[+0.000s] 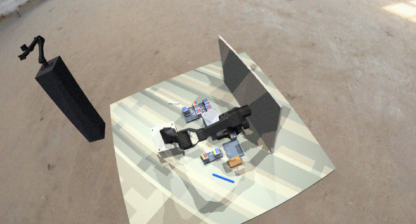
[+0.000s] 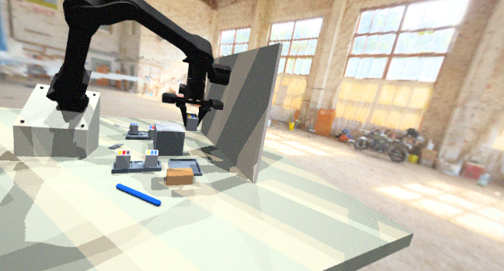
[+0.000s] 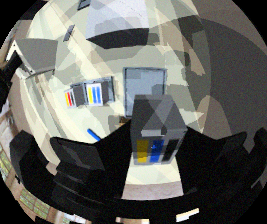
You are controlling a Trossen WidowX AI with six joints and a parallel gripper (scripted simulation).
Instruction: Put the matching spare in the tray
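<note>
My gripper [image 1: 233,136] [image 2: 192,126] [image 3: 152,123] is shut on a grey block with yellow, blue and black stripes. It holds the block above the table, behind the tray [image 1: 234,148] [image 2: 188,163] [image 3: 144,80] as the exterior camera looks. The tray is empty. A large grey box [image 1: 210,117] [image 2: 169,140] [image 3: 116,17] stands near it; no printed code shows on its visible faces. A front rack [image 2: 136,167] bears a yellow-red-dark striped block [image 1: 204,156] [image 2: 123,160] and a yellow-blue striped one [image 1: 216,151] [image 2: 151,160] [image 3: 95,94]. A rear rack [image 1: 192,117] bears several striped blocks.
A tall grey panel [image 1: 253,94] [image 2: 246,110] [image 3: 244,85] stands close beside the gripper and tray. An orange block [image 1: 234,162] [image 2: 179,176] lies at the tray's front edge. A blue stick [image 1: 223,178] [image 2: 138,195] [image 3: 93,134] lies farther forward.
</note>
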